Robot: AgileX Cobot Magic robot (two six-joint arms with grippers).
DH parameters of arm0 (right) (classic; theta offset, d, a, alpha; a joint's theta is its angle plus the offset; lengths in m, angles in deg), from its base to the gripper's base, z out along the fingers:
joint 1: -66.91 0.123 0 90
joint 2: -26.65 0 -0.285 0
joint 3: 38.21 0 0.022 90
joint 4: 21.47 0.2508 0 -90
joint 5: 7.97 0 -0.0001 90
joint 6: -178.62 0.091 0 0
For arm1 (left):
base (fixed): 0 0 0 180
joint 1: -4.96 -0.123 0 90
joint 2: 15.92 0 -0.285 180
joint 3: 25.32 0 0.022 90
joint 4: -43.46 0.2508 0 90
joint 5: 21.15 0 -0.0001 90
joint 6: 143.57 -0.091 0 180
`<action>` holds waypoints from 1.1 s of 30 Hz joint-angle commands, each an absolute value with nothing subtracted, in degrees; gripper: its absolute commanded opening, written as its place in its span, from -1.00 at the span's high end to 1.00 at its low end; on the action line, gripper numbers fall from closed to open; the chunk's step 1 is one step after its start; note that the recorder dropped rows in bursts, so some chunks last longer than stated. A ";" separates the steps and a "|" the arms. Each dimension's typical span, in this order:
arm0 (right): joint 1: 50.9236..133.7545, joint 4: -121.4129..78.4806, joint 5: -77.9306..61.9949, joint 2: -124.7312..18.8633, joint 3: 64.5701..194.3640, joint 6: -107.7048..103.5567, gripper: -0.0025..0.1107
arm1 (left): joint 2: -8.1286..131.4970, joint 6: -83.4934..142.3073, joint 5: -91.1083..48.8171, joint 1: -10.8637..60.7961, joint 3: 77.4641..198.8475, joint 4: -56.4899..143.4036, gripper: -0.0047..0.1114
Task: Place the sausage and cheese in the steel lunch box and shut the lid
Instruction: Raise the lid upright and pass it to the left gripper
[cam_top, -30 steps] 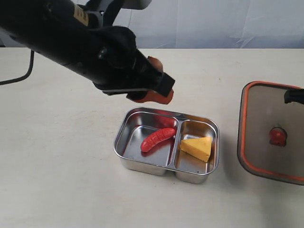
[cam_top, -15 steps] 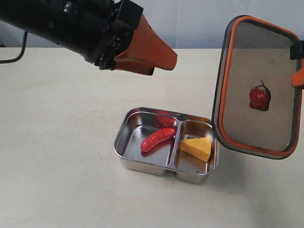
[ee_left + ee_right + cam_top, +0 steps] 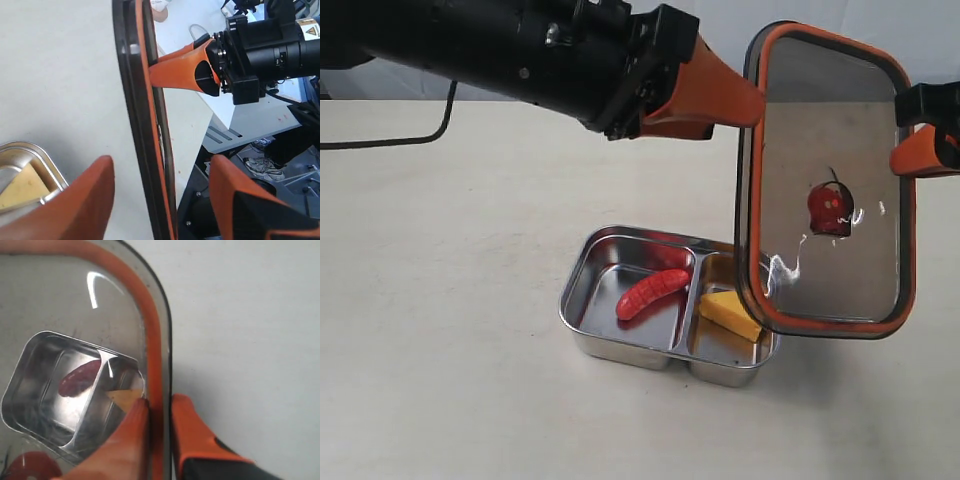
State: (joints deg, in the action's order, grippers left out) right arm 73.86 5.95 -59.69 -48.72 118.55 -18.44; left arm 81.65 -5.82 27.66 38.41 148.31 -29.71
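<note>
Change noted: the lid, which a second ago was already held tilted above the desk to the right, is now lifted higher. It stands nearly upright and has shifted left, hanging over the right end of the steel lunch box. The left gripper has swung across to the lid's upper left edge.

Contents unchanged: the sausage lies in the left compartment. The cheese lies in the right one, now partly hidden behind the lid.

Assessment: loading is complete and only the closing remains. The lid must still be tipped flat and squared to the rim.

The exterior view does not settle either grip. The right wrist view shows the right gripper with its fingers clenched on the lid's orange rim, and the filled box is visible through the lid. The left wrist view shows the left fingers spread wide, with the lid's edge between them and neither seen to touch it.
</note>
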 commanded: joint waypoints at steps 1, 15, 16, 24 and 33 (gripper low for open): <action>75.24 9.05 -59.45 -48.37 118.55 -21.05 0.97 | 81.83 -6.18 26.94 38.79 148.31 -29.94 -0.02; 76.41 12.31 -61.19 -48.33 118.55 -24.30 0.97 | 86.85 -6.57 17.47 44.30 148.31 -28.89 0.91; 76.41 12.31 -61.30 -48.33 118.55 -24.30 0.97 | 86.85 -6.57 17.19 44.30 148.31 -28.89 0.92; 76.28 10.46 -60.65 -48.11 118.55 -24.30 0.95 | 86.71 -6.57 14.01 44.30 148.31 -24.21 0.92; 76.28 7.01 -59.23 -46.67 118.55 -23.81 0.14 | 84.51 -4.41 10.85 44.30 148.31 -14.71 0.92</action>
